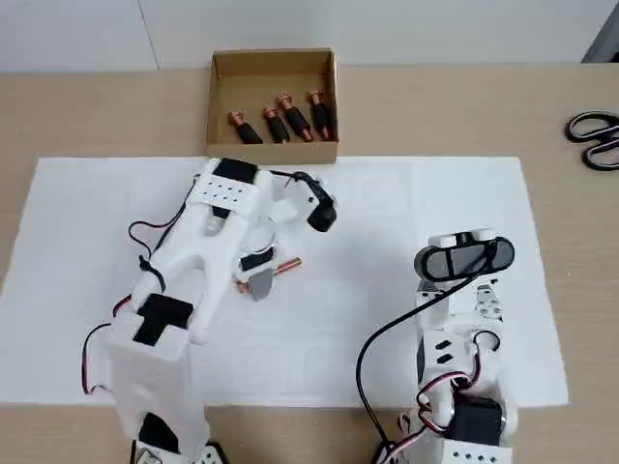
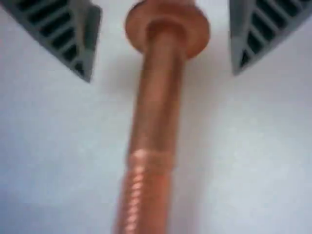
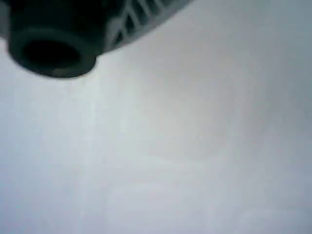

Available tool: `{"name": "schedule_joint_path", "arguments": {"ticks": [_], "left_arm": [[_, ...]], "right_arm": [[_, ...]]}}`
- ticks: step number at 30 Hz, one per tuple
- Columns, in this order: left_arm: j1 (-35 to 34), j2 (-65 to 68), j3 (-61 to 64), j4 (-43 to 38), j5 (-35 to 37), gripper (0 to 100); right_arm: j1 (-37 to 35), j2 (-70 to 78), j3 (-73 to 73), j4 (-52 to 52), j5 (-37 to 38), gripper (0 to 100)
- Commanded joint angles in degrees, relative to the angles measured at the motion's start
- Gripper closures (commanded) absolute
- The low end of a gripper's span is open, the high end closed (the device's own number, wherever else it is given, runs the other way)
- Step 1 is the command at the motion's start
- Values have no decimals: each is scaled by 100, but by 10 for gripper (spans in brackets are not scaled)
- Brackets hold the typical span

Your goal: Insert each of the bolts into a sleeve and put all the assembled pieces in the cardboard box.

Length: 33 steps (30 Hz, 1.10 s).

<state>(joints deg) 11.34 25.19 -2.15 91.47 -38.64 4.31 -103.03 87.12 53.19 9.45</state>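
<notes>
A copper bolt (image 2: 156, 122) lies on the white sheet (image 1: 406, 193), its flanged head between the two grey fingers (image 2: 63, 34) of my left gripper (image 2: 163, 44), which stands open and apart from it on both sides. From above, that bolt (image 1: 286, 265) pokes out to the right of the left gripper (image 1: 257, 282). My right gripper (image 1: 482, 302) sits low at the right of the sheet, shut on a black sleeve (image 3: 53, 51) whose open end shows beside a grey finger (image 3: 139, 17). The cardboard box (image 1: 221, 106) at the back holds several bolt-in-sleeve pieces (image 1: 290, 118).
Scissors (image 1: 595, 140) lie on the wooden table at the far right edge. The left arm's body stretches diagonally across the left half of the sheet. Bare sheet lies between the two grippers and in front of the box.
</notes>
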Motion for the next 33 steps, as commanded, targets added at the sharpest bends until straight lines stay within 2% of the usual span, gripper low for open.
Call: {"name": "schedule_joint_path", "arguments": {"ticks": [1, 3, 9, 13, 24, 33], "left_arm": [[-70, 35, -242, -18, 0, 930], [-53, 70, -242, -9, 0, 993], [-26, 26, -259, 18, 0, 994], [-44, 26, -743, 730, 53, 994], [-149, 26, -1851, 888, 1345, 994], [-211, 26, -1851, 888, 1424, 994]], "right_arm": [[22, -92, -79, -127, -53, 994], [22, -92, -79, -127, -53, 994], [22, -92, -79, -136, -53, 994], [22, -92, -79, -136, -53, 994], [22, -92, -79, -136, -53, 994], [22, -92, -79, -136, -53, 994]]}}
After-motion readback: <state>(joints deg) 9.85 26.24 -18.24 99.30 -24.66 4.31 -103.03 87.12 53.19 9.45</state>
